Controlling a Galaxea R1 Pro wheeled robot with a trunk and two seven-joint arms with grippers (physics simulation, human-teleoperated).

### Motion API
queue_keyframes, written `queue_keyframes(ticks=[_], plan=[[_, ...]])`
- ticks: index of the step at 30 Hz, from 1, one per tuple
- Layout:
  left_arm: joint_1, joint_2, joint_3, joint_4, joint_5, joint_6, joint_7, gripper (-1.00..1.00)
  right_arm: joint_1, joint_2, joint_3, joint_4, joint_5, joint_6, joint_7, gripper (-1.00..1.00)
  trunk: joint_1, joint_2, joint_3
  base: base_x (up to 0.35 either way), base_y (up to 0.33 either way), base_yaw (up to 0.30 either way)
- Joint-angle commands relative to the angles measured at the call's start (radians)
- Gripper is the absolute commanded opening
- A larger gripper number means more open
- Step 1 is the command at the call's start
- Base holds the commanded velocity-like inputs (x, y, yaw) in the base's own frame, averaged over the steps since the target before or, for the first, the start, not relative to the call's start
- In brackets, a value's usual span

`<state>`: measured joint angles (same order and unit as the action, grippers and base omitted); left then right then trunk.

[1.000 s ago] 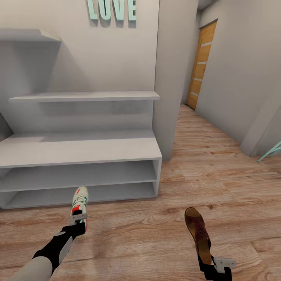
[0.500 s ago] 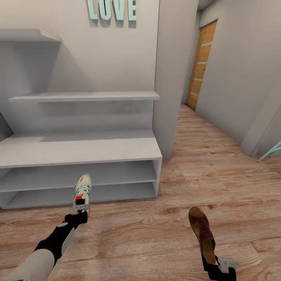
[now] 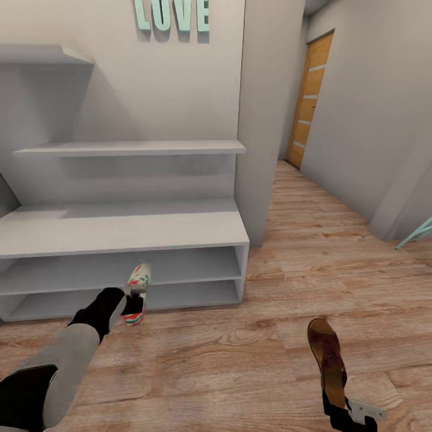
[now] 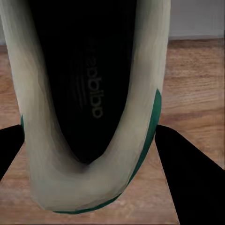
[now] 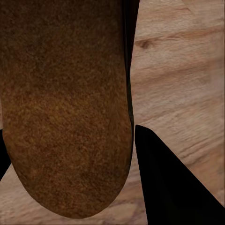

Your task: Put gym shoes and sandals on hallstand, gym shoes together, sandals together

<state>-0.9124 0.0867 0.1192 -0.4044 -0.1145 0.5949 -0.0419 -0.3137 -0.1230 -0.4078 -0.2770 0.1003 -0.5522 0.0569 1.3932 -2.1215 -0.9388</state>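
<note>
My left gripper is shut on the heel of a white gym shoe with green and red marks. The shoe's toe points at the hallstand, level with the front of its lowest shelf. In the left wrist view the gym shoe sits heel-first between the black fingers. My right gripper is shut on the heel of a brown sandal, held above the corridor floor at the lower right. The sandal fills the right wrist view beside a dark finger.
Floating wall shelves hang above the hallstand, under teal "LOVE" letters. A wall corner stands right of the rack. The corridor runs back to an orange door. A teal frame juts in at the right edge.
My left arm has swung forward, carrying the gym shoe up to the rack's lower shelf front. The right gripper has drifted right and slightly down with the sandal.
</note>
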Motion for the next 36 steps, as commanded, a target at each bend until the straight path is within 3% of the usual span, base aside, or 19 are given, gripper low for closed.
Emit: queue_keyframes(ticks=[1,11,36], plan=[[-0.016,0.000,0.008,-0.007,-0.009,0.034,-0.004,-1.00,-0.001,0.000,-0.006,0.001,0.009,-0.003,0.006,-1.00,0.000,0.000,-0.001,0.000,0.000,0.000],[-0.007,0.007,0.018,-0.006,-0.005,0.057,-0.004,-1.00,-0.001,0.000,-0.005,0.001,0.010,-0.003,0.006,-1.00,0.000,0.000,-0.001,0.011,0.000,0.000],[-0.006,0.005,0.026,-0.007,-0.005,0.047,-0.005,-1.00,-0.001,0.000,-0.005,0.001,0.010,-0.003,0.008,-1.00,0.000,0.000,-0.001,0.198,0.000,0.000]])
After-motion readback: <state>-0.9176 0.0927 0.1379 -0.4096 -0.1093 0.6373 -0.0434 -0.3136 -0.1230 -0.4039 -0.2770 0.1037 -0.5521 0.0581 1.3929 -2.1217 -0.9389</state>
